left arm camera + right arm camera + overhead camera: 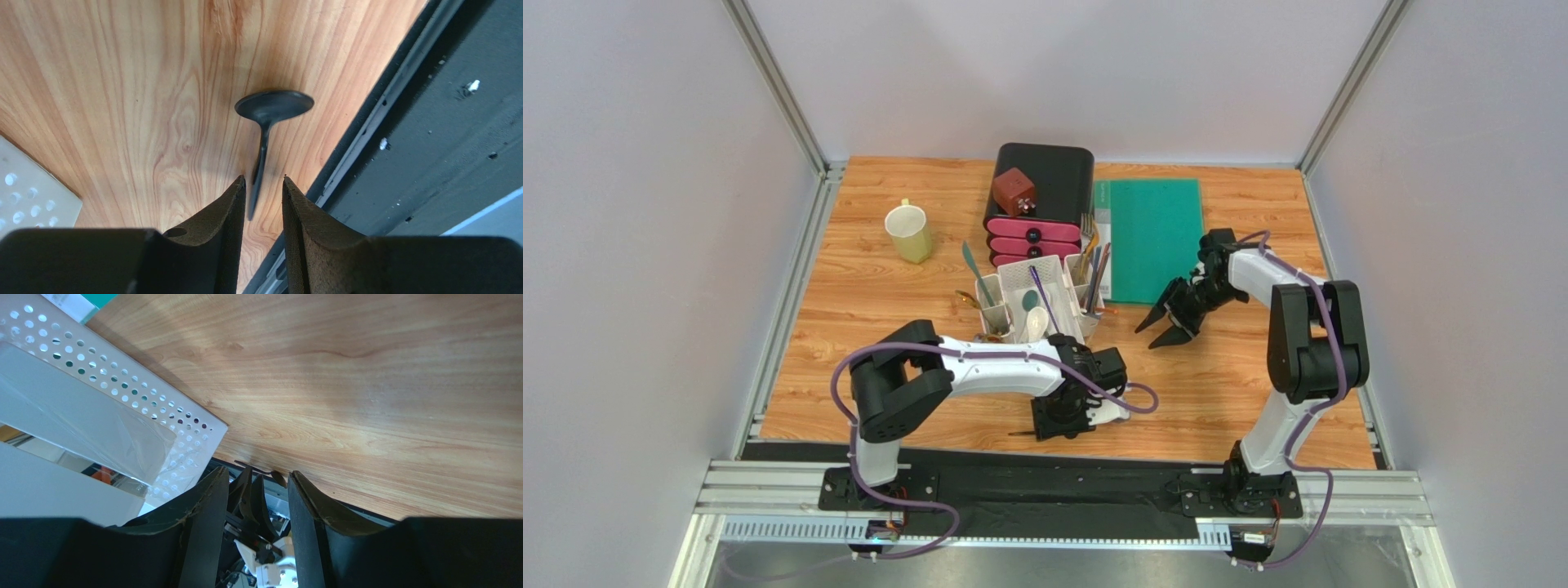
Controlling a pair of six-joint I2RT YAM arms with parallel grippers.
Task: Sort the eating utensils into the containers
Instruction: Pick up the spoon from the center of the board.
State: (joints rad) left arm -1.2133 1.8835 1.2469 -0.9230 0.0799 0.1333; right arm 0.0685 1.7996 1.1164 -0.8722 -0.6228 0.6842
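Note:
A black spoon [273,106] lies flat on the wooden table by its front edge, bowl pointing away from my left gripper [264,179]. That gripper is open and low over the table, and the tip of the spoon's handle lies in the gap between its fingers, close to the left one. From above, the black spoon [1024,433] pokes out beside the left gripper [1053,423]. The white caddy [1053,272] holds a white ceramic spoon [1036,324], forks [1087,230] and other utensils. My right gripper [1152,336] hangs open and empty to the right of the caddy [123,386].
Behind the caddy stands a black-and-pink drawer box [1041,202] with a dark red block [1015,190] on top. A pale yellow mug [908,232] sits at the back left and a green mat [1151,237] at the back right. A black rail [430,153] borders the table's front edge.

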